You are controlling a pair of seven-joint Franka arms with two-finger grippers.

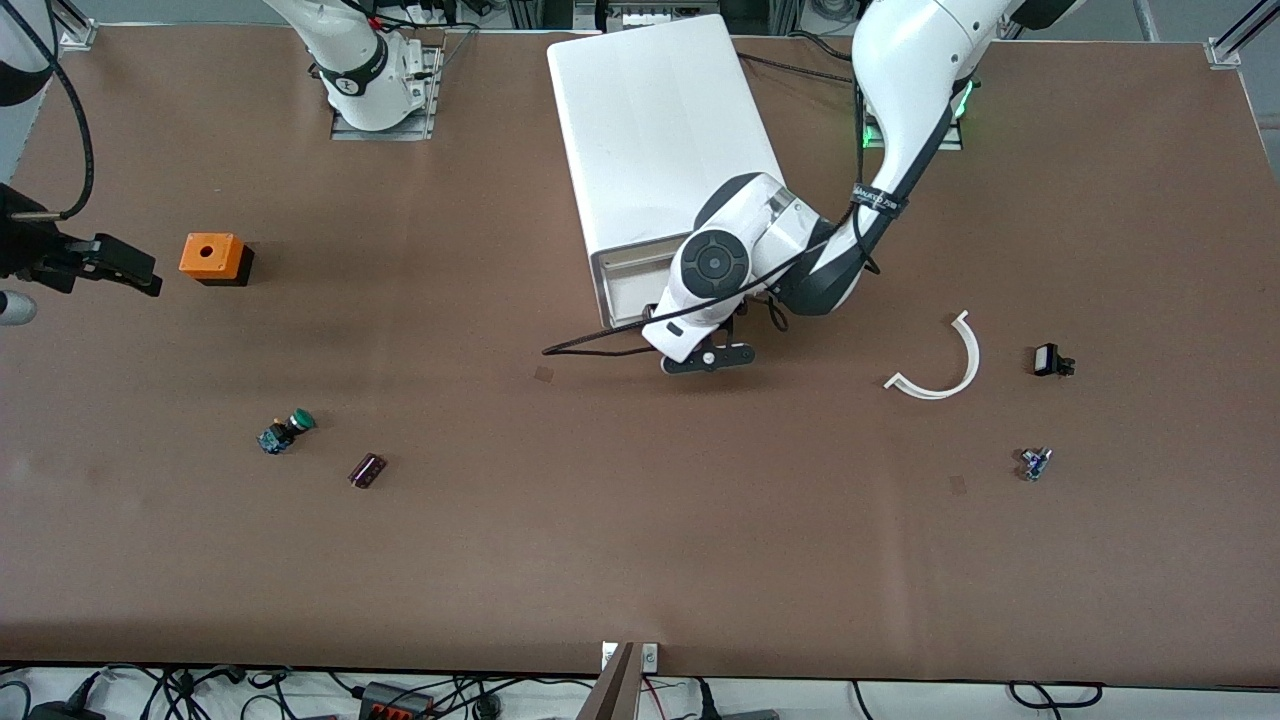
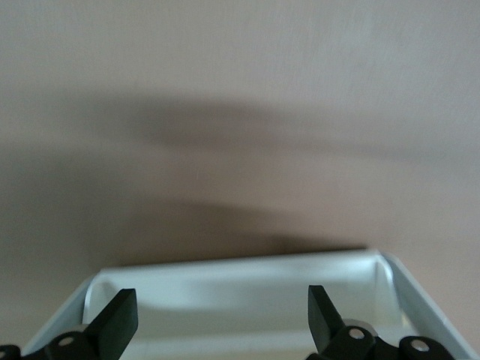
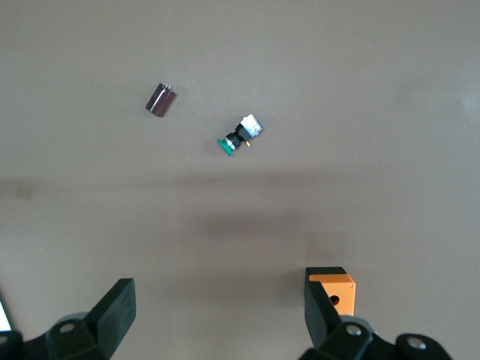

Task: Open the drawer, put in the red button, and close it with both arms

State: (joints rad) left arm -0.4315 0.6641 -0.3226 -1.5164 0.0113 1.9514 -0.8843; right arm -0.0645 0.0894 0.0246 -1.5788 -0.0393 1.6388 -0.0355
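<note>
— How are the left gripper's [image 2: 221, 307] jaws being held?

— They are being held wide apart, with nothing gripped. The rounded white rim of the drawer [image 2: 247, 289] is being framed between the two fingertips [image 2: 120, 311], just past them and untouched. How far it is pulled out cannot be told.

— And outward from those jaws?

— The gripper is being held low in front of the white cabinet [image 1: 660, 130], at its drawer face. Bare brown table [image 1: 640, 560] is being shown past the drawer rim. A curved white strip [image 1: 945, 365] is lying well apart from the jaws, toward the left arm's end.

— The right gripper [image 3: 219, 300]?

— Its jaws are also being held wide and empty, over the right arm's end of the table, where that arm is waiting. An orange cube [image 3: 334, 289] is being seen just beside one fingertip. Farther out from the jaws, a green-capped button [image 3: 240, 136] is lying on its side, with a small dark purple piece [image 3: 160, 100] near it.

— Where is the red button being shown?

— It cannot be picked out for certain. Two tiny dark parts [image 1: 1035, 463] are lying past the curved strip, well apart from both pairs of jaws, but they are too small to be told.
</note>
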